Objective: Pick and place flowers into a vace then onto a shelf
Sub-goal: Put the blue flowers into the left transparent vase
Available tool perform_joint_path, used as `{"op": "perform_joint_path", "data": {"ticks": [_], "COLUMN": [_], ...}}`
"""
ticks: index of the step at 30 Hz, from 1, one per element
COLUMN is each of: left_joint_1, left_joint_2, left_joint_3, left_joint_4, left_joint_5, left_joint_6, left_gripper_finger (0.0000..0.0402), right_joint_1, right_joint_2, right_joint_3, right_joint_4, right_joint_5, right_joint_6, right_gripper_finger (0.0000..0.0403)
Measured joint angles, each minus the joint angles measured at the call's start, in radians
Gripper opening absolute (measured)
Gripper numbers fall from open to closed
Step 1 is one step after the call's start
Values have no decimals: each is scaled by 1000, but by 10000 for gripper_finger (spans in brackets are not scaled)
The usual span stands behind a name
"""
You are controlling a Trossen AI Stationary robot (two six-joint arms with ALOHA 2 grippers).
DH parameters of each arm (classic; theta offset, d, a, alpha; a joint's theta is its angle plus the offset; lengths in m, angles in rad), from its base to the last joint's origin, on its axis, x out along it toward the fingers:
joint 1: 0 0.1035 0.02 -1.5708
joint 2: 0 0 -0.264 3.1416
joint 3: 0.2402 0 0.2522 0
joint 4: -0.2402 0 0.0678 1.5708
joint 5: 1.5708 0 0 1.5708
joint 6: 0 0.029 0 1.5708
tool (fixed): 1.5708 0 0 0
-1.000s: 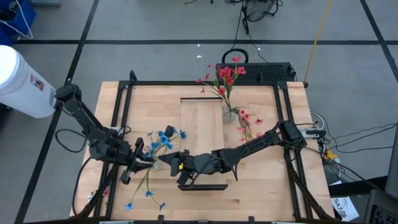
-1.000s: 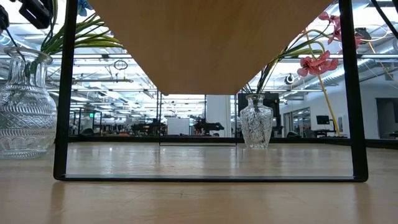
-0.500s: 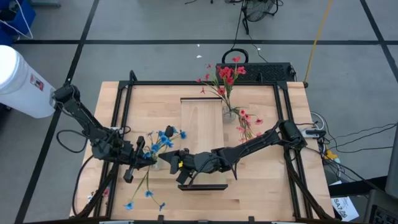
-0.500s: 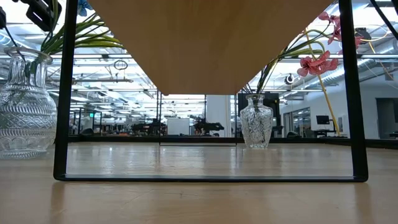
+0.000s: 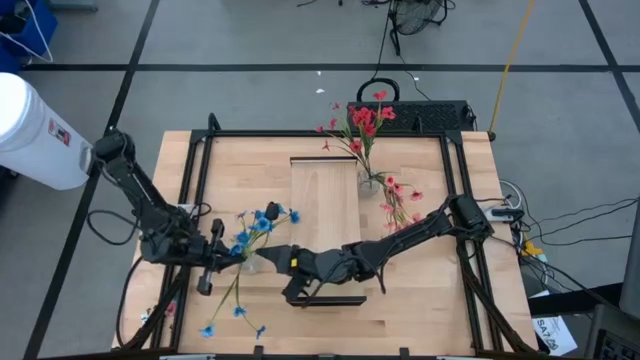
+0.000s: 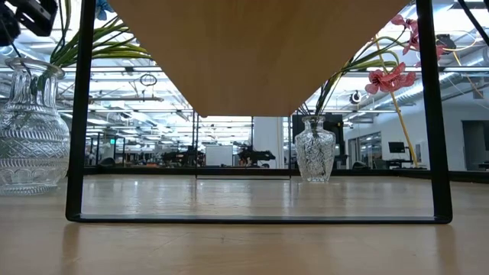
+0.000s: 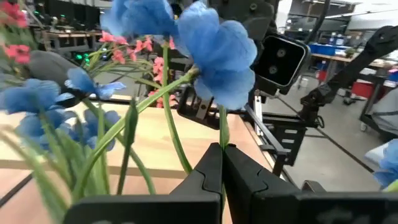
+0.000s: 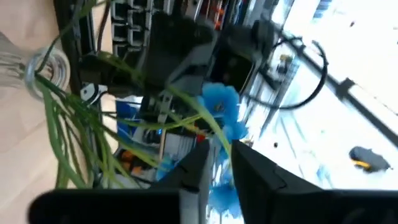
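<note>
Two glass vases (image 6: 30, 126) (image 6: 315, 157) stand on the table (image 5: 420, 300); the left hand (image 7: 222, 163) pinches one blue flower stem (image 7: 222, 127), the right hand (image 8: 217, 163) slightly parted around another.

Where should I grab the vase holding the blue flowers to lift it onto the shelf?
Take the glass vase at its narrow neck, just under the flared rim; the belly below is wide and round. Come in level from the right gripper side: blue flowers fan out of the mouth, and the left gripper holds a stem opposite.
</note>
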Motion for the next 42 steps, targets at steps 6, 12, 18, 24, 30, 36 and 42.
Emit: {"op": "perform_joint_path", "data": {"ticks": [6,12,18,24,30,36,42], "left_joint_1": [-72,-106,-111,-110,-94,-93,-92], "left_joint_2": [0,1,1,1,1,1,1], "left_joint_3": [0,0,-1,-28,-55,-87,-124], "left_joint_4": [-45,-125,-215,-248,-244,-191,-165], "left_joint_5": [-111,-138,-176,-257,-249,-214,-203], "left_joint_6": [25,8,-34,-94,-125,-139,-158], "left_gripper_finger": [2,1,1,1,1,0,1], "right_joint_1": [-2,-1,-1,-1,-3,-3,-4], "right_joint_2": [-5,-5,-5,-5,-5,-5,-5], "right_joint_3": [0,0,0,0,0,0,0], "right_joint_4": [70,116,116,124,123,124,124], "right_joint_5": [91,154,164,210,215,215,215], "right_joint_6": [26,43,111,171,209,210,237], "right_gripper_finger": [108,137,141,142,143,143,144]}}
